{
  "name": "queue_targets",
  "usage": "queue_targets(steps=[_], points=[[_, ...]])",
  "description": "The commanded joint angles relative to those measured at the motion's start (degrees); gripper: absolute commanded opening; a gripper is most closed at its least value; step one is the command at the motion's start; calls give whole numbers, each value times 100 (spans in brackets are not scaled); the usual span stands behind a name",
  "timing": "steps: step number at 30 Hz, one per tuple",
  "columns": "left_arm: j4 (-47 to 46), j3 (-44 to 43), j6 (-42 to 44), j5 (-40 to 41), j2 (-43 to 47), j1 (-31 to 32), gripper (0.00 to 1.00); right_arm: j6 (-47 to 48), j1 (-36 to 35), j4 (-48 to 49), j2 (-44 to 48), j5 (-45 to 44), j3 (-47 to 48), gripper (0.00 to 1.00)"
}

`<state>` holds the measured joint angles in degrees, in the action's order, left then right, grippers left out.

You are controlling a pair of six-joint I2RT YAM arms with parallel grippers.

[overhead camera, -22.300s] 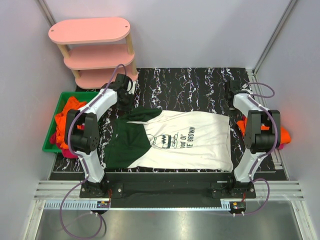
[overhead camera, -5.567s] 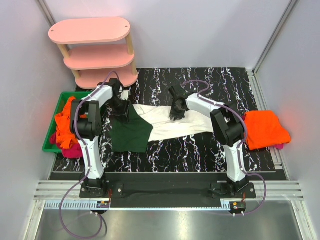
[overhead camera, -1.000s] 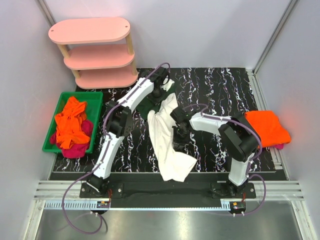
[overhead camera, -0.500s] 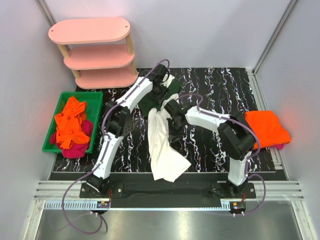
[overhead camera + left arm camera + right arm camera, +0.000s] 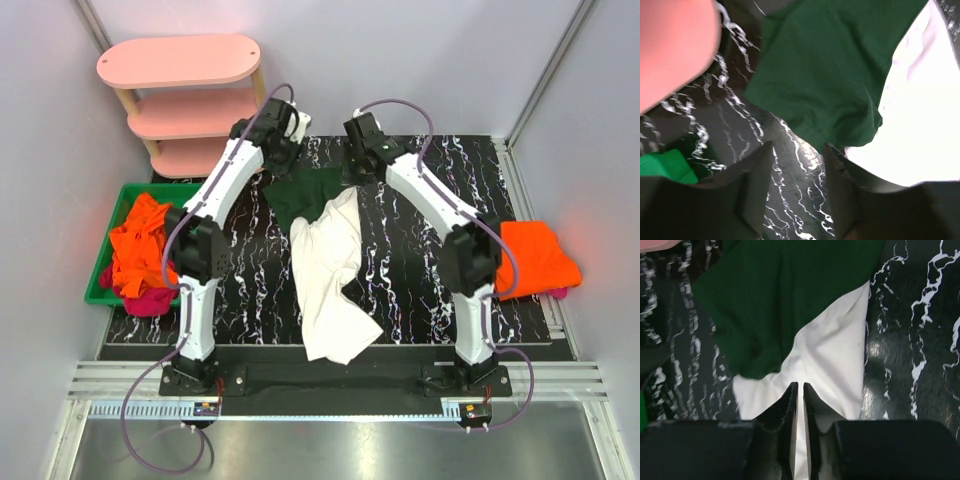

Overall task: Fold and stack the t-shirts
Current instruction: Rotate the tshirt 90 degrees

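Observation:
The white t-shirt with dark green sleeves (image 5: 325, 275) lies loosely lengthwise on the black marble table, green part (image 5: 305, 195) at the far end and white hem near the front edge. Its print is hidden. My left gripper (image 5: 282, 155) hangs over the table just left of the green part, open and empty; the left wrist view shows bare table between its fingers (image 5: 797, 147) and the green sleeve (image 5: 830, 65) beyond. My right gripper (image 5: 357, 170) is above the shirt's far right edge, shut, with white cloth (image 5: 832, 357) lying below it (image 5: 800, 385).
A folded orange t-shirt (image 5: 535, 255) lies on a magenta one (image 5: 563, 293) at the right table edge. A green bin (image 5: 188, 192) at the left holds crumpled orange (image 5: 140, 245) and magenta cloth. A pink three-tier shelf (image 5: 190, 100) stands at the back left.
Both grippers have moved away toward the table's far end and off the shirt. The left gripper has let go. The shirt's green end now lies spread on the table.

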<state>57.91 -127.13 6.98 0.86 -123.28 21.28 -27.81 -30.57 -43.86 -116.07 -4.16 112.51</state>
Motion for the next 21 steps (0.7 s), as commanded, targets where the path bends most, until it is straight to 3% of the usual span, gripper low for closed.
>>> queue_targets(steps=[1,3,6,21], points=[[-43,241,-153,-234,-415,78,42,232,191,-334,-1065,-348,692,13],[-61,207,-197,-323,-547,69,32,294,227,-317,-1408,-366,1043,4],[-61,57,-276,-420,-705,69,26,346,244,-317,-1760,-462,1456,3],[-52,-294,-250,-710,-1610,34,28,31,613,-378,-2842,12,2135,7]])
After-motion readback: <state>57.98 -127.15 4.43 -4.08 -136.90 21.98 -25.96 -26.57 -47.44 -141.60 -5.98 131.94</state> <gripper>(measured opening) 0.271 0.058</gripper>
